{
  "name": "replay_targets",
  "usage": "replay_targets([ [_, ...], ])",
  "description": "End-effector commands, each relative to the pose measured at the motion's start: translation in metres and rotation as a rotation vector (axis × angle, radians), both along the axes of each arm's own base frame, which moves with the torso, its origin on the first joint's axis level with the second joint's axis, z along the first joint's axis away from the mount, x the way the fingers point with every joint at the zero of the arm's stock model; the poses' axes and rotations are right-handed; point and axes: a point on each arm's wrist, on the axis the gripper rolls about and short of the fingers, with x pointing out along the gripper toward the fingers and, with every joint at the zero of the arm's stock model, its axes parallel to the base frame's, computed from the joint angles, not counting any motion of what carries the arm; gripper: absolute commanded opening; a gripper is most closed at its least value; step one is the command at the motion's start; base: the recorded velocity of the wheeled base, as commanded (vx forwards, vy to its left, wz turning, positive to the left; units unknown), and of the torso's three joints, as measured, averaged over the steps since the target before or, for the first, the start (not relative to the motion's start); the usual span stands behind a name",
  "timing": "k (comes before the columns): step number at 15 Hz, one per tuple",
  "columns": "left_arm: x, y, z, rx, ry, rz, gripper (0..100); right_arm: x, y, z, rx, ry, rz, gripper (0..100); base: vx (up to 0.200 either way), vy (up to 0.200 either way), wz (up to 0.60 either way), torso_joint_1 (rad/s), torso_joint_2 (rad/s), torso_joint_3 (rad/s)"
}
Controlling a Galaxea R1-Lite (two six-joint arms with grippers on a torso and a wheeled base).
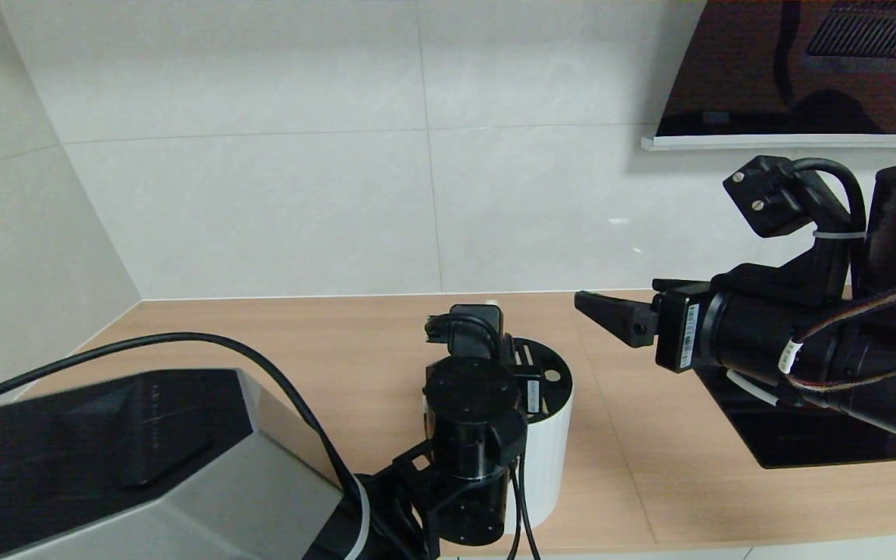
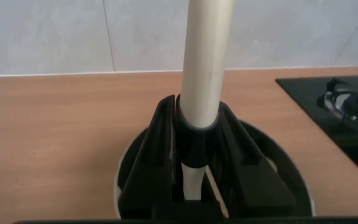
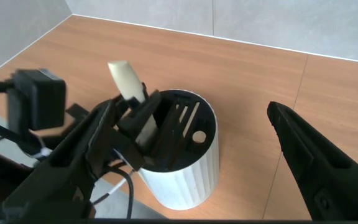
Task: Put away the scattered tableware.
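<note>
My left end effector (image 2: 197, 140) is clamped on the cream handle of a utensil (image 2: 205, 56). The utensil's lower end reaches the slotted black top of the white holder (image 3: 188, 177) on the counter (image 1: 300, 342). I cannot tell whether it is seated in a slot. If it is let go while resting on a divider, it may tip out, and an off-line push could topple the holder. My right end effector (image 1: 611, 313) hangs well apart from the holder, and it is open.

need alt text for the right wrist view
The left claw grips a cream-handled utensil whose lower end sits in a white slotted holder. The holder stands on a wooden counter below a tiled wall.
</note>
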Motion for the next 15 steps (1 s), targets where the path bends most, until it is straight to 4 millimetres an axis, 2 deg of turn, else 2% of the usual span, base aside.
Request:
replay_targets([
  [1, 0.001, -0.001, -0.006, 0.013, 0.01, 0.0, 0, 0.0, 0.0, -0.001, -0.002, 0.002, 0.001, 100, 0.0, 0.0, 0.0, 0.0, 0.0, 0.0],
  [6, 0.001, -0.002, -0.008, 0.017, 0.013, 0.0, 0, 0.0, 0.0, 0.0, 0.0, 0.0, 0.001, 100, 0.0, 0.0, 0.0, 0.0, 0.0, 0.0],
  [7, 0.001, -0.002, -0.008, 0.017, 0.013, 0.0, 100, 0.0, 0.0, 0.0, 0.0, 0.0, 0.001, 100, 0.0, 0.0, 0.0, 0.0, 0.0, 0.0],
  [13, 0.0, 0.0, -0.003, 0.007, 0.005, 0.002, 100, 0.0, 0.0, 0.0, 0.001, -0.001, 0.001, 100, 0.0, 0.0, 0.0, 0.0, 0.0, 0.0],
  [15, -0.005, 0.007, 0.013, -0.015, -0.013, 0.0, 100, 0.0, 0.0, 0.001, 0.002, -0.002, 0.001, 100, 0.0, 0.0, 0.0, 0.0, 0.0, 0.0],
])
